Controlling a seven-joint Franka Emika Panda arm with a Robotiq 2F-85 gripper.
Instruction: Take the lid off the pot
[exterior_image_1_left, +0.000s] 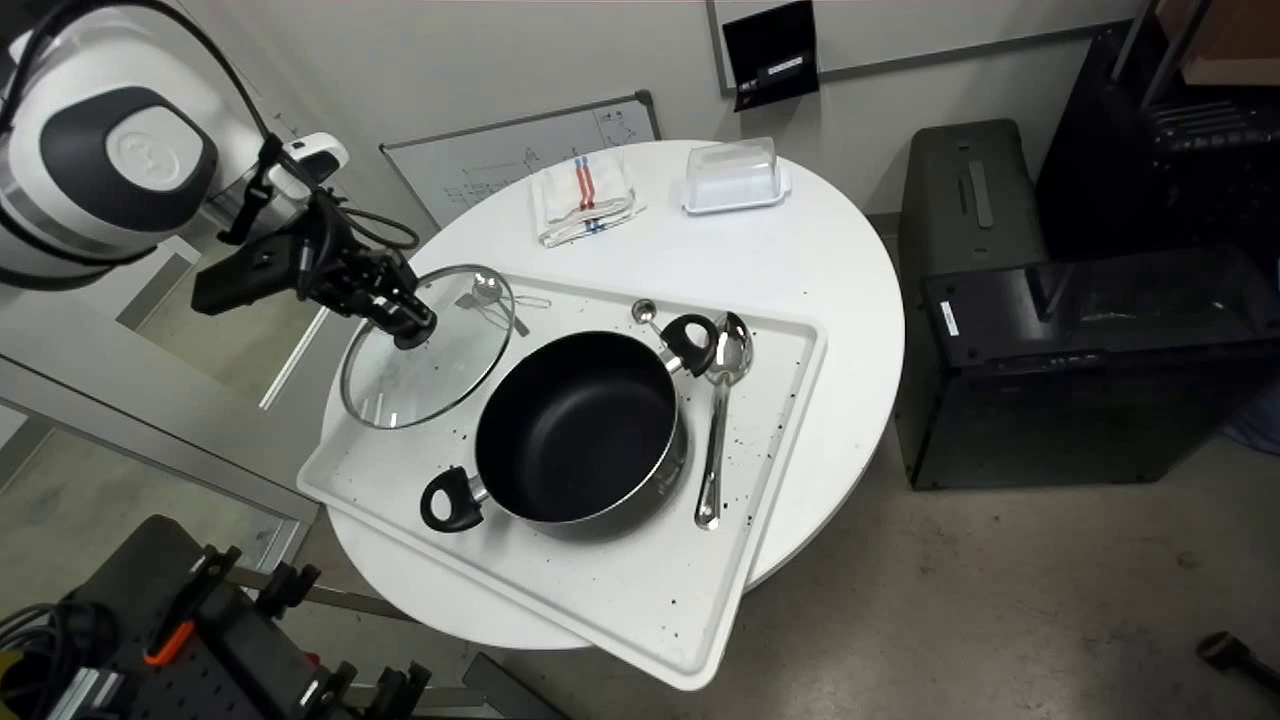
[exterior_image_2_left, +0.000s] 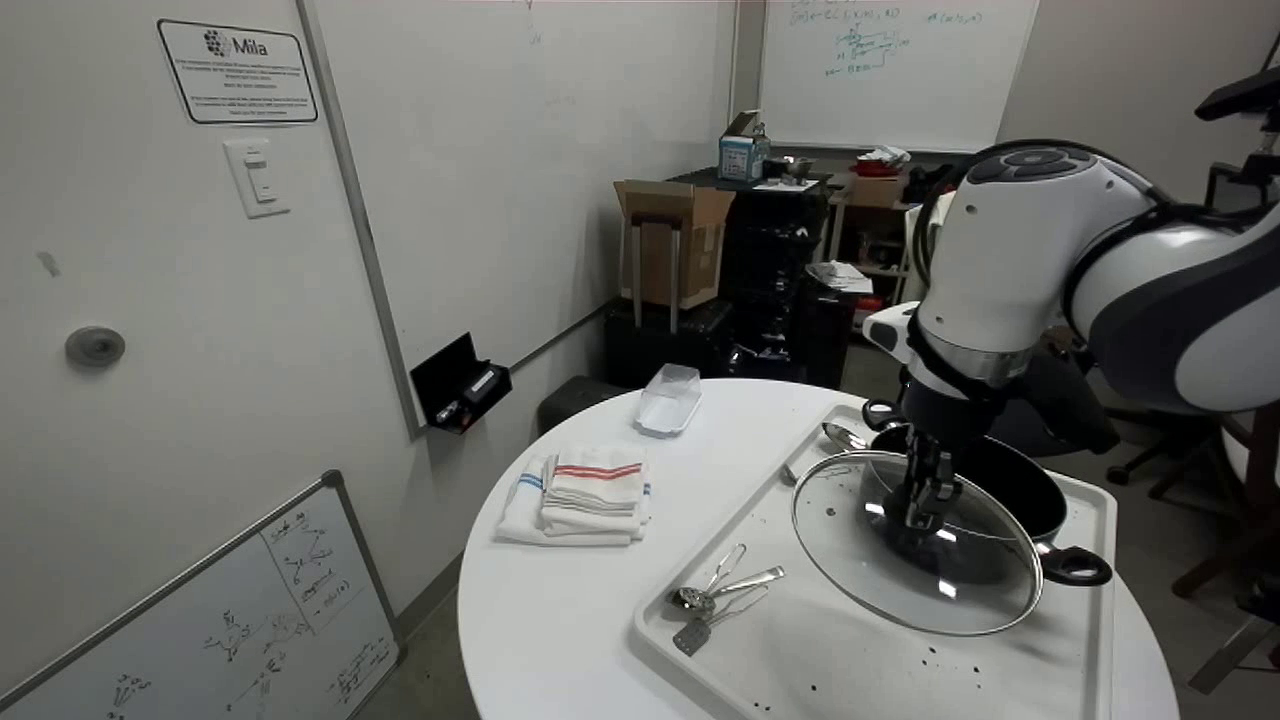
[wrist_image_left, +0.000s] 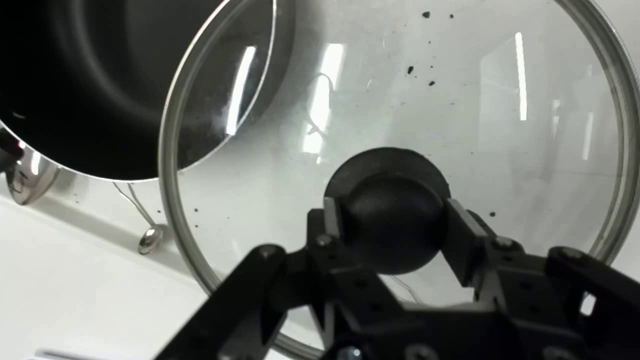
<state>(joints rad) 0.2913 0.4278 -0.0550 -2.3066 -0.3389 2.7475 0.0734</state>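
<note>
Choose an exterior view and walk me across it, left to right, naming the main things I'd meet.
In an exterior view: robot arm → glass lid → black pot → large metal spoon → dark case with a handle.

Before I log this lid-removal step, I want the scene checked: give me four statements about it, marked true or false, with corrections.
1. The end effector grips the glass lid by its black knob. True.
2. The glass lid covers the black pot. False: it is held off to one side, leaving the black pot open.
3. A metal serving spoon lies on the white tray. True.
4. Folded striped towels lie on the white tray. False: the towels rest on the round table, outside it.
</note>
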